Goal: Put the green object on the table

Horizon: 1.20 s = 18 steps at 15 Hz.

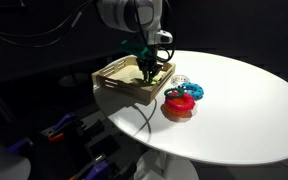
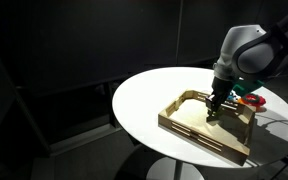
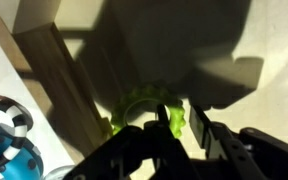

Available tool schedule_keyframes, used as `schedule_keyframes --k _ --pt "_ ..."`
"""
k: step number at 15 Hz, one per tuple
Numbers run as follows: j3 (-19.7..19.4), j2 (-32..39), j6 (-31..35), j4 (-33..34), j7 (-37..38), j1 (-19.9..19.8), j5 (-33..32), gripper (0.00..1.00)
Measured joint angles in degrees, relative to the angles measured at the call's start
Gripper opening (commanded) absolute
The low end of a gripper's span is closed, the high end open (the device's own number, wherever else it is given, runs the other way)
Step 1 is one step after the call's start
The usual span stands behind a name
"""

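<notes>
The green object point(image 3: 144, 105) is a small yellow-green ring-like piece with a bumpy rim, lying on the floor of the tan tray point(image 1: 119, 85) point(image 2: 196, 132). My gripper point(image 3: 181, 122) reaches down into the tray in both exterior views point(image 1: 147, 70) point(image 2: 215, 108). In the wrist view its two fingers stand close together astride the near rim of the green piece, closing on it. The piece still rests low in the tray. The round white table point(image 1: 244, 100) point(image 2: 144, 100) carries the tray.
A red round object point(image 1: 179, 108) and a blue ring-shaped object point(image 1: 190, 93) lie on the table just beside the tray; the blue one also shows in the wrist view point(image 3: 4, 155). The tray's slatted wall point(image 3: 59, 75) stands between them and the gripper.
</notes>
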Motion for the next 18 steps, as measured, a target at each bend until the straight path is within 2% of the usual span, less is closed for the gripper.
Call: schedule_keyframes --k 1,3,10,18 --pt "0.0 0.0 0.0 0.0 0.0 0.0 0.0 0.04" --pt "0.0 0.0 0.0 0.1 0.0 0.0 0.0 0.07" --pt "0.2 -0.9 0.0 0.1 0.0 0.0 0.0 0.07" --pt "0.2 -7.1 -0.5 0.1 -0.1 -0.1 0.1 0.07"
